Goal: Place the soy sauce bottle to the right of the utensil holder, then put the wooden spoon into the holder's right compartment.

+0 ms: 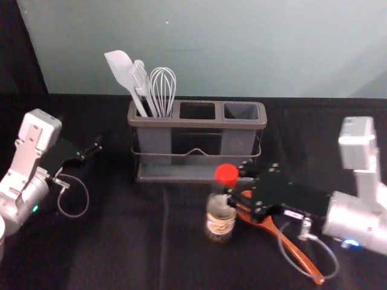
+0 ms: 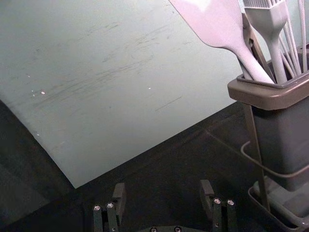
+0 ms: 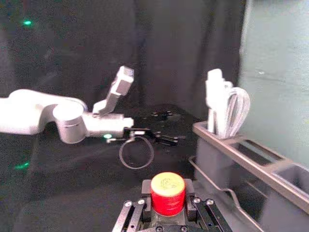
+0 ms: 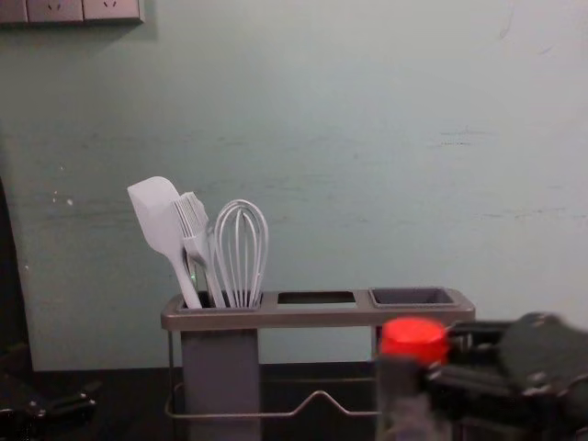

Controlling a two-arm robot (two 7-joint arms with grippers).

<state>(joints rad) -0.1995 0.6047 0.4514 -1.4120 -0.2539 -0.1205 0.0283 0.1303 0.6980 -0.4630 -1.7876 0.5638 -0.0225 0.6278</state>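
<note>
Soy sauce bottle [image 1: 220,219], upright in the clamped jaws of the right gripper [image 1: 233,184], is nearer the worktop's front edge than the utensil holder [image 1: 196,123]; it should go rightward. Left gripper [image 1: 97,147] idles leftward, jaws apart.

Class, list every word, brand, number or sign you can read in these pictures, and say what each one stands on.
Nothing can be quoted; no text is legible.
Soy sauce bottle, front label: printed, too blurred to read.
Red cap, between the right pincer's fingers: faint marks on top, unreadable.
Pale tag on the right arm: too small to read.
</note>
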